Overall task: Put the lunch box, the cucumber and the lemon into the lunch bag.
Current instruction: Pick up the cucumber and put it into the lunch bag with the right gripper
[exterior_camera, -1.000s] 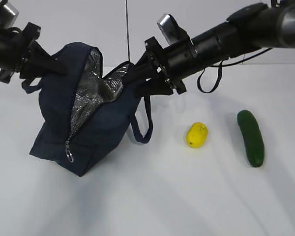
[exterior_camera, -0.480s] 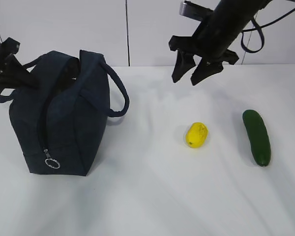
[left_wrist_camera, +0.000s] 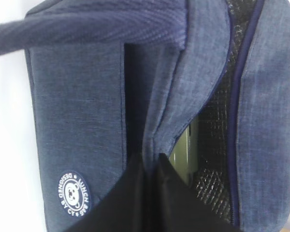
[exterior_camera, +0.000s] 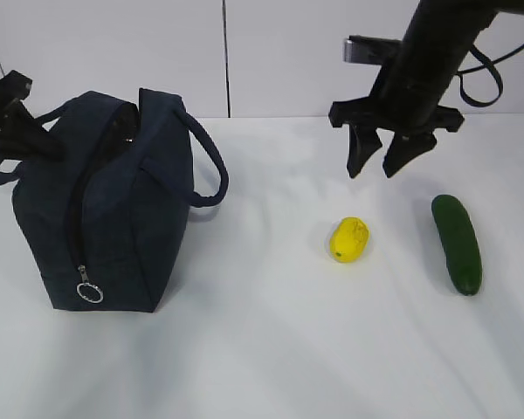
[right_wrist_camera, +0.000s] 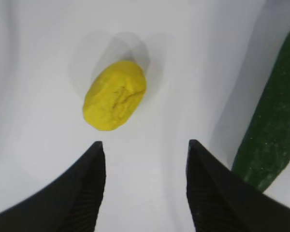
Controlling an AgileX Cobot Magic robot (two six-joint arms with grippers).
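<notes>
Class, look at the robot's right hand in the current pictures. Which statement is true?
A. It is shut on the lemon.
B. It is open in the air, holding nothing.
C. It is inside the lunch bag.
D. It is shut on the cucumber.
B. The right hand hangs open and empty above the table, while the lemon and the cucumber lie untouched on the table.

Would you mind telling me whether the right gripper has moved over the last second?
Yes: the right gripper left the navy fabric bag, now hovering open above the yellow lemon.
</notes>
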